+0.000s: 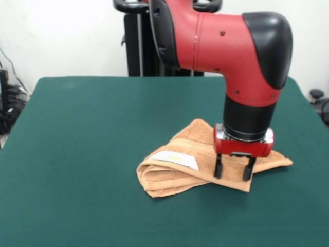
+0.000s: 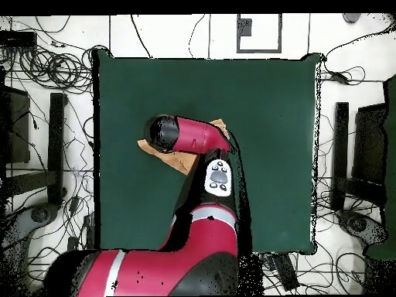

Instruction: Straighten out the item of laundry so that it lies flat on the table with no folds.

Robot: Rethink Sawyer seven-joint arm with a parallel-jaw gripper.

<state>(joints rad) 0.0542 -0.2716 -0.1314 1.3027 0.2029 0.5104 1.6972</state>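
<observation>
Front view: the towel (image 1: 180, 164) lies on the green table (image 1: 77, 154), in a bunched heap with folds stacked on top of each other — not flat. It sits toward the near right part of the table, away from all the edges. One corner pokes out to the right, toward the table's right edge. A white label (image 1: 176, 159) shows on top of the folds, on the left half of the heap.

The red and black arm (image 1: 226, 36) comes down over the right part of the towel. The gripper (image 1: 235, 170) points straight down, and its two black fingers (image 1: 219, 168) stand apart, with towel showing in the gap between them. The tips look like they are touching the cloth, but it is hard to be sure from here.

In the overhead view the arm covers most of the towel — only tan bits peek out at both sides of the arm's black end. The gripper itself is hidden there.

There are no boxes or bowls on the table.
</observation>
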